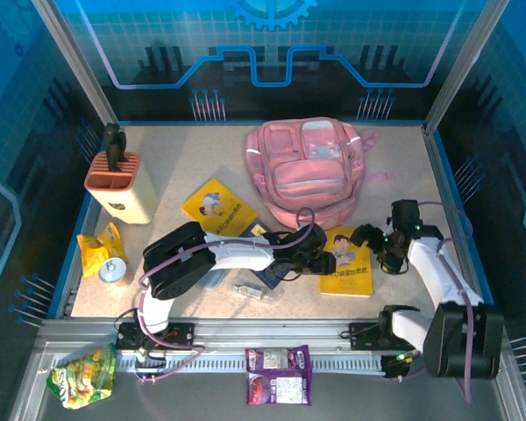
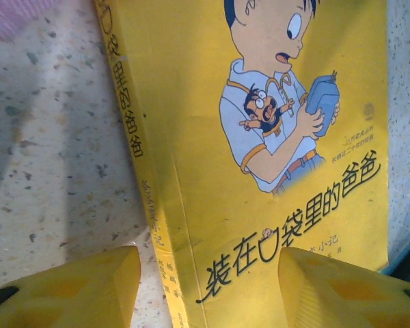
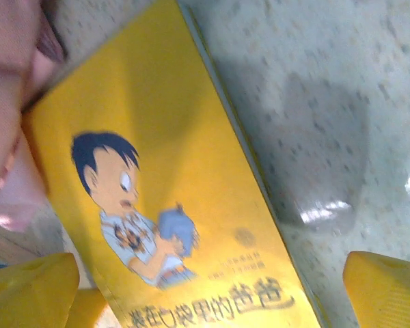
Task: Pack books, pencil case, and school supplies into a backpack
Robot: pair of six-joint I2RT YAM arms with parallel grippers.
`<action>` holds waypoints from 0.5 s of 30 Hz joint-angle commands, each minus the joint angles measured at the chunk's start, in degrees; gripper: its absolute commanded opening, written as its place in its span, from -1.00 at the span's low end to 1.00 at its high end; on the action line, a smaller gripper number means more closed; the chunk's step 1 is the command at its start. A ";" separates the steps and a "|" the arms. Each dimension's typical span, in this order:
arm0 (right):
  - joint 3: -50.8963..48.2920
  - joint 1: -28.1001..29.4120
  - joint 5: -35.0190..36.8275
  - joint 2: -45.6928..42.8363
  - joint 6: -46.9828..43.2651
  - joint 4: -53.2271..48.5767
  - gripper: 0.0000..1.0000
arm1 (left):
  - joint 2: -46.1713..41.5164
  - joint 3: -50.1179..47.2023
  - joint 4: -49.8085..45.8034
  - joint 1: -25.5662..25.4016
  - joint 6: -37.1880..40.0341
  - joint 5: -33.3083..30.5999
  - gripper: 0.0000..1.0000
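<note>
I'm watching left claw (image 2: pixel 208 290) hanging over right-hand yellow book (image 2: pixel 273 137), fingers apart, straddling spine edge, gripping nothing. Right claw (image 3: pixel 205 294) standing wide open over same book. Book lying flat on table, just in front of backpack (image 1: pixel 307 171). Second yellow book (image 1: pixel 219 209) lying left of backpack; navy book (image 1: pixel 265 279) lying partly under left arm (image 1: pixel 237 254).
</note>
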 commanded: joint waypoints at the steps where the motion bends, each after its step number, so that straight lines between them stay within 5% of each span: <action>1: -3.93 0.23 0.32 -4.46 0.26 -5.12 0.99 | -1.99 -0.07 0.75 0.20 -2.24 -2.81 0.06; 15: -7.90 8.96 -8.56 -4.73 1.29 -0.13 0.82 | -0.44 -0.80 2.66 2.86 -2.52 -2.59 -0.09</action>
